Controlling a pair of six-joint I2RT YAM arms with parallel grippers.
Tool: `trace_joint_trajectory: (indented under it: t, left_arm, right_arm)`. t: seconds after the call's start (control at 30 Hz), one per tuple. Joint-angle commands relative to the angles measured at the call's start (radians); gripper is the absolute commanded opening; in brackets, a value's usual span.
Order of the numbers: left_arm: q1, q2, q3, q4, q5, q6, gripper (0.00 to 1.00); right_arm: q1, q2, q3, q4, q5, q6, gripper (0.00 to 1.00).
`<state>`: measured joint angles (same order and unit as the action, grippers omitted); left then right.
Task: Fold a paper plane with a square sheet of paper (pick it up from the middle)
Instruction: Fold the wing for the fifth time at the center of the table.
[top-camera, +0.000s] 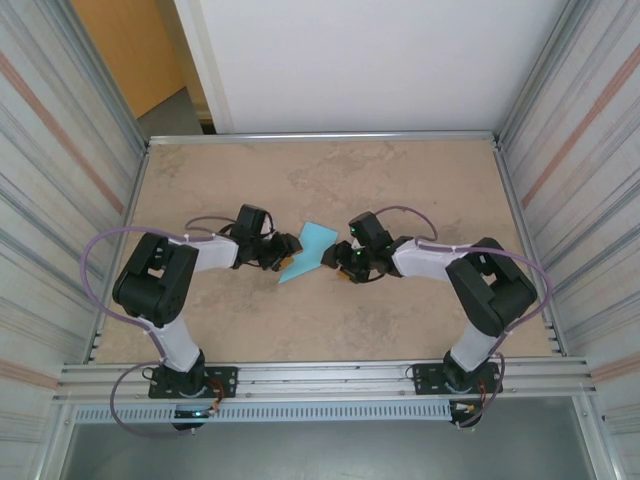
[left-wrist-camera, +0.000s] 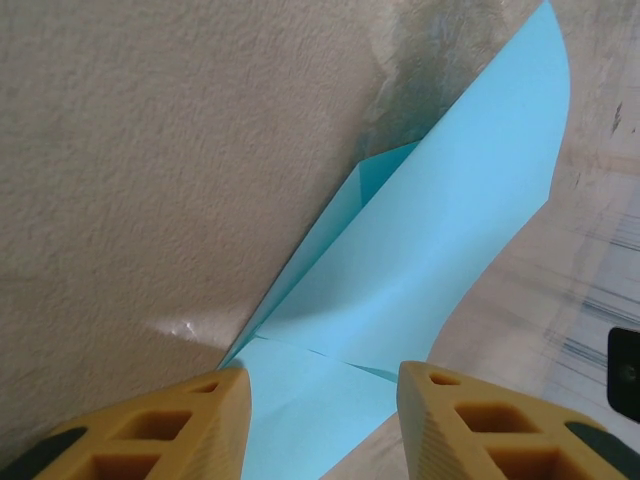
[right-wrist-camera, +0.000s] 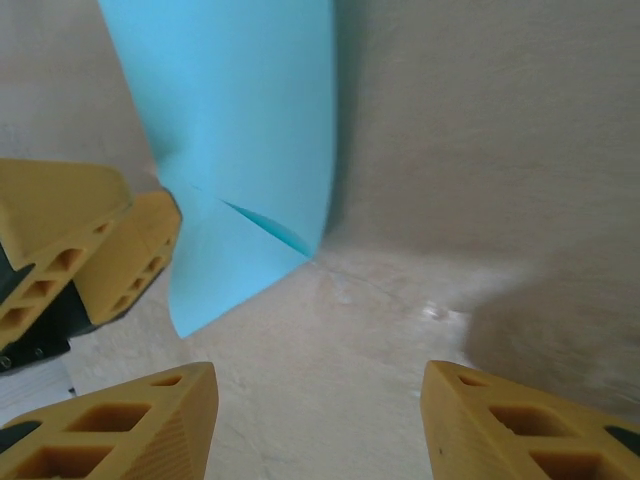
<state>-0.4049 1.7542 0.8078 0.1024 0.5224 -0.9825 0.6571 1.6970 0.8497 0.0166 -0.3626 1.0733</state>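
Your paper (top-camera: 308, 248) lies part-folded on the counter (top-camera: 400, 180) between the arms, one flap curling up. The left tool (left-wrist-camera: 322, 390) straddles one end with its jaws apart, gripping nothing. The right tool (right-wrist-camera: 318, 390) is likewise released, with the sheet just ahead of it. Close on the loose flap (not the crease) and you risk dragging the sheet, skewing the fold or springing it open.

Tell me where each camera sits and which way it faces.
Top external: above and behind the bases, looking down at the table; both arms show, left gripper and right gripper flanking the paper.
Left wrist: low over the table, looking along the paper; own fingers at the bottom.
Right wrist: low, facing the paper and the left gripper; own fingers at the bottom.
Both wrist views share the paper.
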Motion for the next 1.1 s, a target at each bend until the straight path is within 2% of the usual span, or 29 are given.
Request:
trace_joint_trajectory:
  t: [0.0,0.47,0.67,0.87,1.07]
  left_arm:
    - [-0.007,0.017,-0.041,-0.059,0.000,-0.035,0.43]
    - [-0.007,0.031,-0.050,-0.038,0.006,-0.041,0.43]
    - [-0.006,0.031,-0.048,-0.038,0.005,-0.041,0.43]
    - [-0.006,0.032,-0.039,-0.041,0.008,-0.040,0.43]
    - [-0.006,0.023,-0.036,-0.041,0.010,-0.042,0.44]
  right_arm:
    - [0.019,0.035,0.059,0.025,0.019,0.052,0.54]
    - [0.014,0.126,0.076,0.091,0.030,0.163,0.49]
    - [-0.010,0.149,0.061,0.176,0.000,0.191,0.41]
    - [-0.013,0.167,0.071,0.193,-0.015,0.198,0.38]
    - [-0.013,0.169,0.039,0.291,-0.047,0.224,0.31]
